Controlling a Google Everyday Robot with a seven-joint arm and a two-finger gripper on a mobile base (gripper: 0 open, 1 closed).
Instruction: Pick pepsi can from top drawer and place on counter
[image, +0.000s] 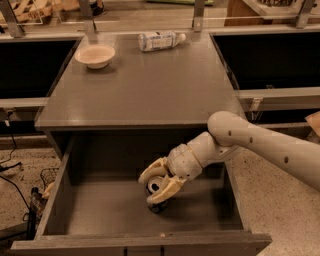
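Observation:
The pepsi can (157, 204), dark with a silver top, stands upright on the floor of the open top drawer (105, 210), right of its middle. My gripper (158, 182) reaches in from the right, and its cream fingers (151, 171) are closing on the can's upper part from both sides. The can's base still rests on the drawer floor. The grey counter (145, 90) lies above and behind the drawer.
A shallow cream bowl (95, 55) sits at the counter's back left. A clear plastic bottle with a white label (160, 41) lies on its side at the back middle. Black recesses flank the counter. Cables and a small basket lie on the floor at the left.

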